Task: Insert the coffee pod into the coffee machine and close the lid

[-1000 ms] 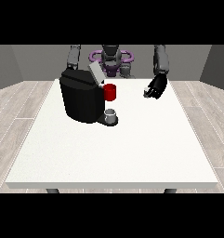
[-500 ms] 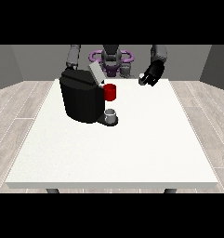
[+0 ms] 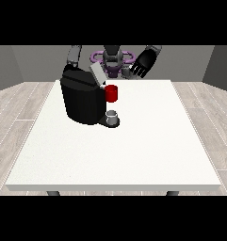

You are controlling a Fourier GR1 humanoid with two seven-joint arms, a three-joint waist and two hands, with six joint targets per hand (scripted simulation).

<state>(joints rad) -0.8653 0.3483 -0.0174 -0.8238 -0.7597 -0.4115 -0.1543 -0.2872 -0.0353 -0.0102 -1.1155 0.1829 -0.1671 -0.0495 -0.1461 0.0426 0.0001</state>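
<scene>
- Right now I have the hand at the view's right point(image 3: 142, 66) raised at upper centre, fingers curled and holding the coffee pod; the other hand is hidden.
- Lid point(image 3: 97, 74) tilts open on the coffee machine point(image 3: 83, 100), so closing remains.
- Coffee pod point(image 3: 125, 72): the small grey thing in my fingers.
- Red cup point(image 3: 111, 93) sits at the machine's front above the counter point(image 3: 133, 150).

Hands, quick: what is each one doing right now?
Hand at the view's right: raised above the table's far edge, fingers curled, holding the coffee pod.
Hand at the view's left: hidden behind the coffee machine; cannot be told.
</scene>
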